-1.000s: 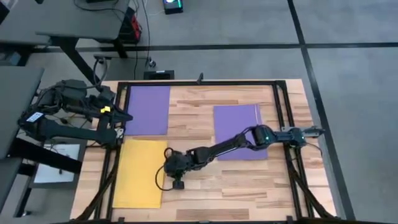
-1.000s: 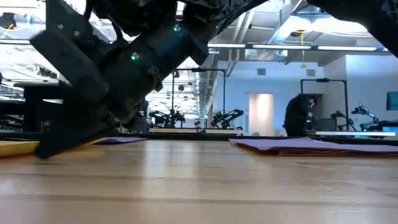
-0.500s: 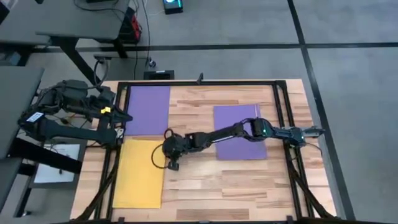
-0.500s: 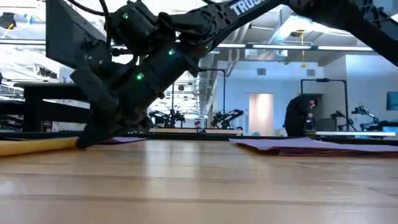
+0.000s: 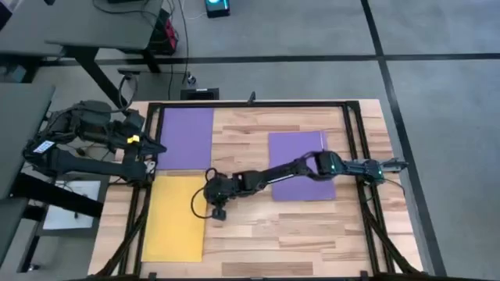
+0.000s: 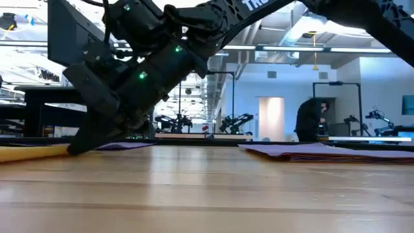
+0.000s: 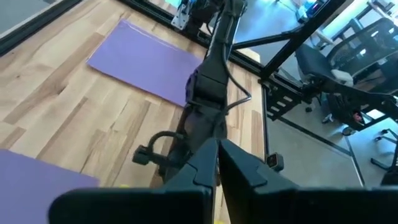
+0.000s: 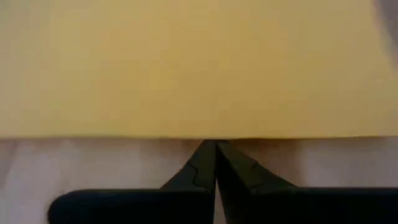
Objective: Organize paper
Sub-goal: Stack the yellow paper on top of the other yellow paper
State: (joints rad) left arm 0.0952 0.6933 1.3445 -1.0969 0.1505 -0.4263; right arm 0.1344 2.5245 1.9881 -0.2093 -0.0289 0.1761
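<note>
High view — step: I judge I am tidying the yellow sheet (image 5: 175, 217); my right hand (image 5: 218, 206) is stretched across the tabletop (image 5: 258, 234) to that sheet's right edge.
High view — paper: the yellow sheet lies at the near left, one purple sheet (image 5: 185, 137) just behind it, another purple sheet (image 5: 299, 165) well apart on the right under my right arm.
High view — left hand: my left hand (image 5: 153, 146) waits at the left edge, beside the far purple sheet.
Low view — contact: my right hand (image 6: 77, 146) slants down with its tip on the wood, touching or just short of the yellow sheet's (image 6: 29, 152) edge; I cannot tell which.
Low view — stack: the right purple sheets (image 6: 323, 152) lie flat and a person stands in the room beyond.
Left wrist view — left hand: my left hand (image 7: 218, 163) is closed on nothing, pointing toward the right arm and a purple sheet (image 7: 146, 62).
Right wrist view — right hand: my right hand (image 8: 215, 155) is closed, fingertips together right at the yellow sheet's (image 8: 199, 62) edge, gripping nothing.
Next move: probably a flat, gentle push or a lift of that edge; too much pressure could buckle the thin sheet.
</note>
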